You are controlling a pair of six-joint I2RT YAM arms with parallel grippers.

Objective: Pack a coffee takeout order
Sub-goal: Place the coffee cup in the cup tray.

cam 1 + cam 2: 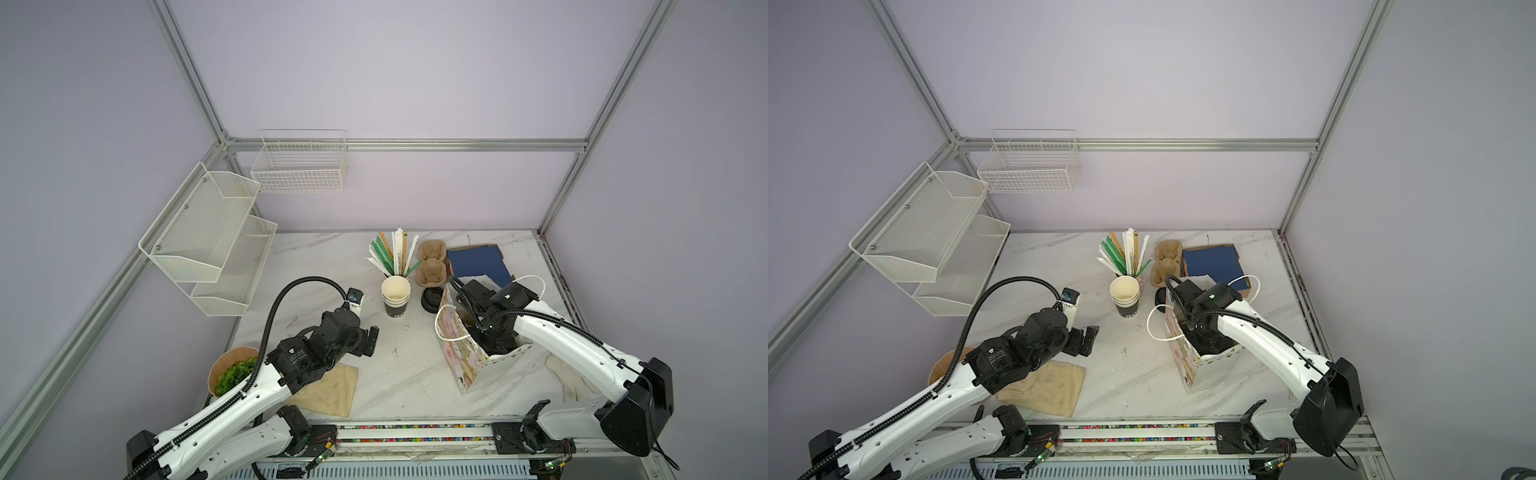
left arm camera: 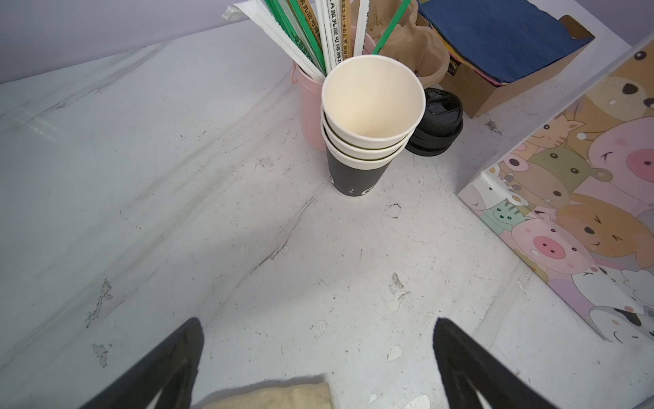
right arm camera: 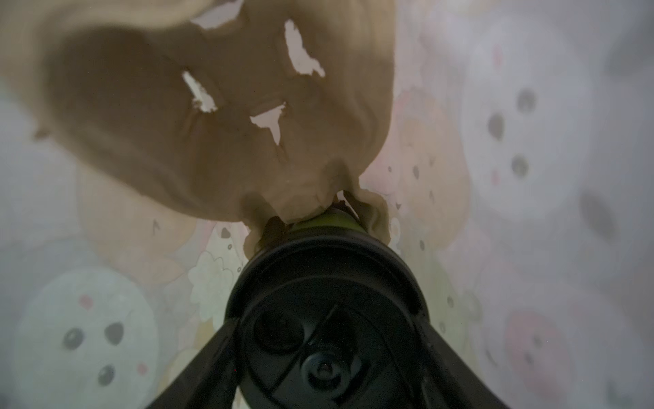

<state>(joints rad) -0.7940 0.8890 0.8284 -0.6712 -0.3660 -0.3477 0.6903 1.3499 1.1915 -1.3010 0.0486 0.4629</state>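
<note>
My right gripper (image 3: 325, 318) reaches down inside the cartoon paper bag (image 1: 461, 353), shut on a dark green cup (image 3: 325, 221) with a black lid (image 3: 318, 283). The cup's lower end meets the near pocket of the brown pulp carrier (image 3: 212, 124) lying in the bag. In both top views the bag hides these jaws. The navy napkin (image 1: 478, 264) lies on a cardboard box at the back right. My left gripper (image 2: 318, 354) hangs open and empty over the table, short of the stacked cups (image 2: 368, 117).
Spare carriers (image 1: 432, 266), black lids (image 2: 439, 124) and a pink holder of straws (image 1: 395, 253) stand behind the cup stack. A beige cloth (image 1: 328, 390) and a bowl of greens (image 1: 232, 372) lie under the left arm. Wire racks (image 1: 216, 241) hang on the left wall.
</note>
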